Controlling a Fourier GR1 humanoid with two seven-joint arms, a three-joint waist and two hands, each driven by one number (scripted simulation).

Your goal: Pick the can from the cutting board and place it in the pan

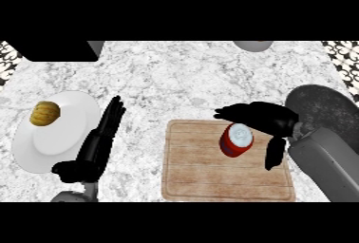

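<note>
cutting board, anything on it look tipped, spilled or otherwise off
Nothing stands out. The red can stands upright near the middle of the upper edge of the cutting board, with no spill around it. The right hand is open by it, fingers beyond it and thumb to its right.

Wooden cutting board [210, 175], glossy can [235, 142], marble counter [182, 76], matt pan [326, 111]

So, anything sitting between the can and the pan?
No object visible. The red can stands on the wooden cutting board, with the dark round pan just right of it. Only the robot's own right hand lies between them.
</note>
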